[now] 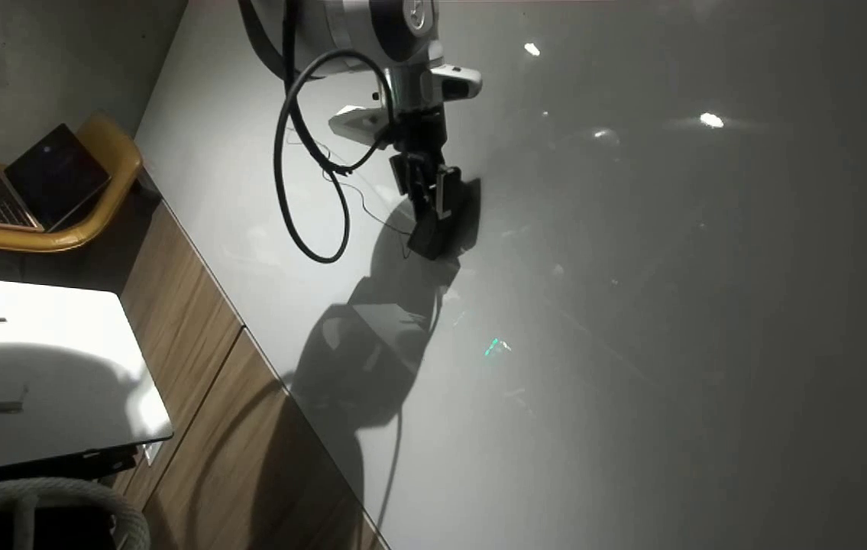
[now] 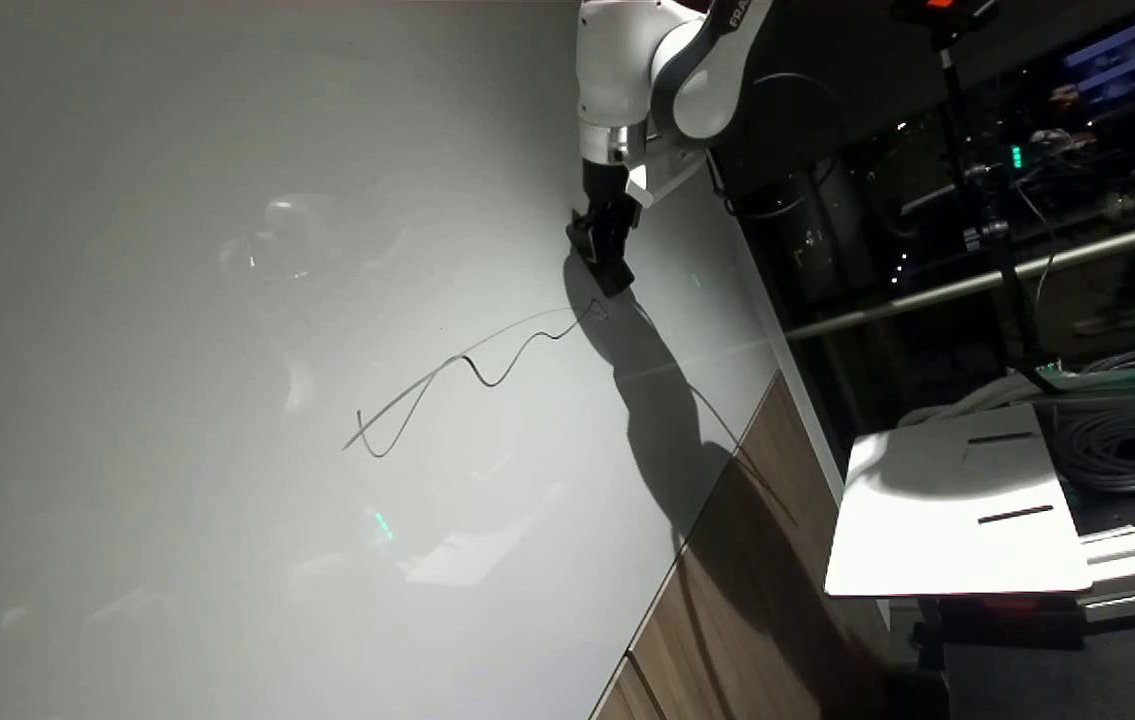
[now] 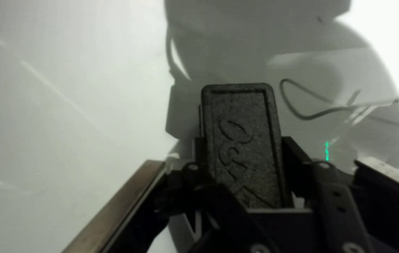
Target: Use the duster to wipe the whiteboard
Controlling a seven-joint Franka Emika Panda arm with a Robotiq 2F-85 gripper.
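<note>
The duster [image 3: 241,116], a dark grey block with engraved marks, sticks out lengthwise from my gripper [image 3: 245,154], whose fingers press on both its long sides. In both exterior views the duster [image 1: 430,238] [image 2: 615,280] shows as a dark block at the end of the gripper [image 1: 433,195]. Behind it spreads the glossy grey-white whiteboard [image 1: 670,305] [image 2: 177,330]. Whether the duster touches the board I cannot tell. A thin dark wavy pen line [image 2: 492,385] runs over the board, one end close to the duster; in the wrist view the line [image 3: 306,118] lies to its right.
A black cable [image 1: 276,168] hangs in a loop beside the arm. Wooden panels [image 1: 196,305] border the whiteboard's lower edge. A white tabletop [image 1: 36,443] [image 2: 947,565] stands off the board, and an open laptop [image 1: 59,176] rests on a yellow chair [image 1: 124,153]. The arm's shadow falls across the board.
</note>
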